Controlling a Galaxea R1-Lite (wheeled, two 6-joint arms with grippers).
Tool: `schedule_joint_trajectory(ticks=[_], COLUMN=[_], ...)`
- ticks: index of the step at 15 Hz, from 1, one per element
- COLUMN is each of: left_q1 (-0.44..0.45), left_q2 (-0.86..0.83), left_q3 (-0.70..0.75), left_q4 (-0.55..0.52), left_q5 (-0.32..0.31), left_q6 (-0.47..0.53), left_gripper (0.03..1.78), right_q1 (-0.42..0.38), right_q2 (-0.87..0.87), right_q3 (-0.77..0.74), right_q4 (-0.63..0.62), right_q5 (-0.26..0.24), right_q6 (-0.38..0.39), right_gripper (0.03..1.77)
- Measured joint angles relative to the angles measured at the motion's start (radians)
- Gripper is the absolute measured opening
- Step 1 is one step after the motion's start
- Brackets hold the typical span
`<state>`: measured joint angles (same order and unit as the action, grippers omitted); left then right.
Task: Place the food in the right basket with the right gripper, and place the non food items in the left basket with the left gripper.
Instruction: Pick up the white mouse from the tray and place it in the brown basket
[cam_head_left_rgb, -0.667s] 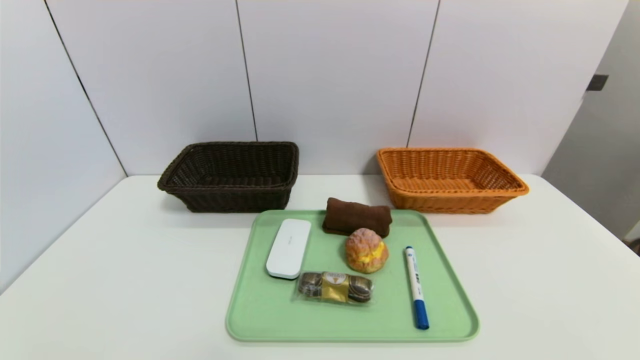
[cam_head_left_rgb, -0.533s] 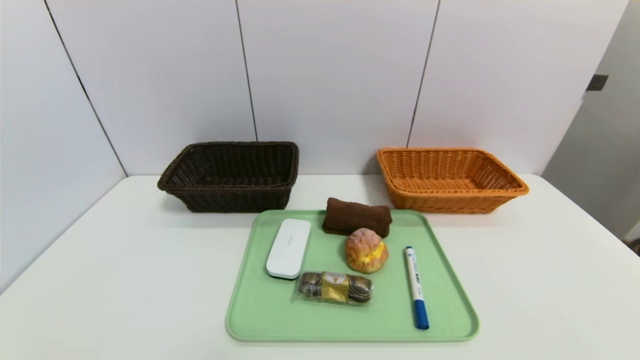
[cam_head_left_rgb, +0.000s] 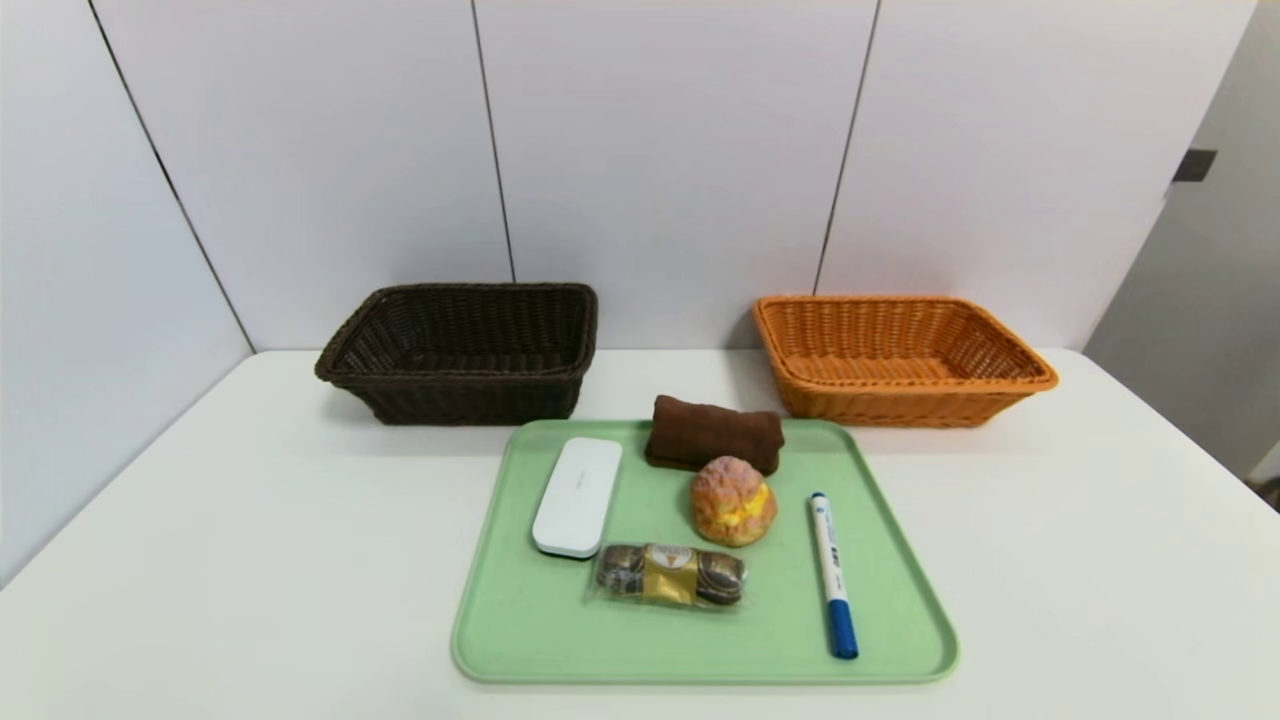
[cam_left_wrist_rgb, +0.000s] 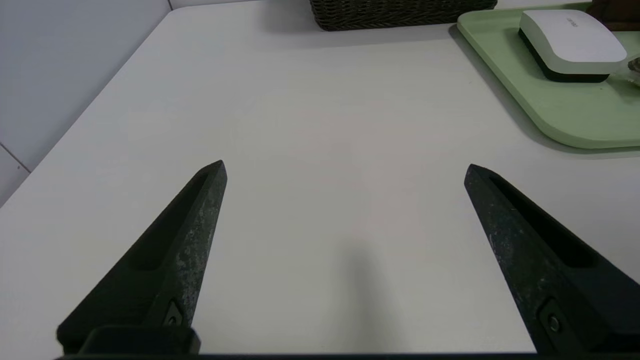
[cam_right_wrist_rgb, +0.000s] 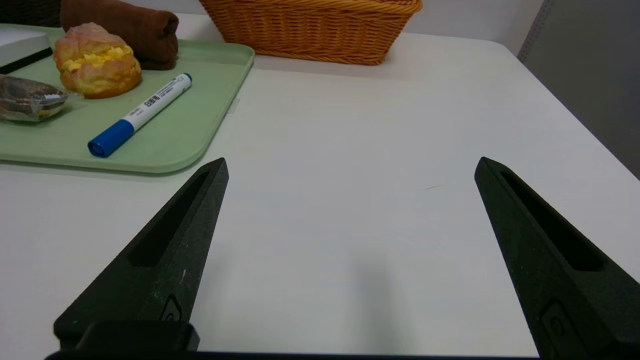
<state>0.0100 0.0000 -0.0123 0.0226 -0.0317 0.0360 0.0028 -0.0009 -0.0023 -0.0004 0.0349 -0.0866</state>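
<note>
Green tray holding every item, white table, both end effectors wide, empty.

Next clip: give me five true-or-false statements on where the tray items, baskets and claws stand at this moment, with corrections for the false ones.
1. The cream puff lies in the orange basket. False: it sits on the green tray, and the basket holds nothing.
2. The marker lies on the tray with its blue cap toward the robot. True.
3. The left claw is shut on the white case. False: it is open over bare table.
4. The towel lies at the tray's far edge. True.
5. The right claw holds the chocolates. False: it is open and holds nothing.
</note>
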Motion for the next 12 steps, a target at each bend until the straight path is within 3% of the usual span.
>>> schedule_joint_trajectory(ticks=[6,12], left_q1=[0.000,0.000], left_q2=[0.073,0.447], left_q3=[-0.268,-0.514], left_q4=[0.248,0.280], left_q5=[-0.047,-0.062], left_q6=[-0.074,-0.131], left_gripper=[1.69,1.69], right_q1=[0.004,0.005], right_q2=[0.114,0.478], right_q3=[-0.240,-0.530], right_q4=[0.087,0.145], right_q5=[0.047,0.047], right_q6=[0.013,0.019], right_gripper=[1.70,1.70])
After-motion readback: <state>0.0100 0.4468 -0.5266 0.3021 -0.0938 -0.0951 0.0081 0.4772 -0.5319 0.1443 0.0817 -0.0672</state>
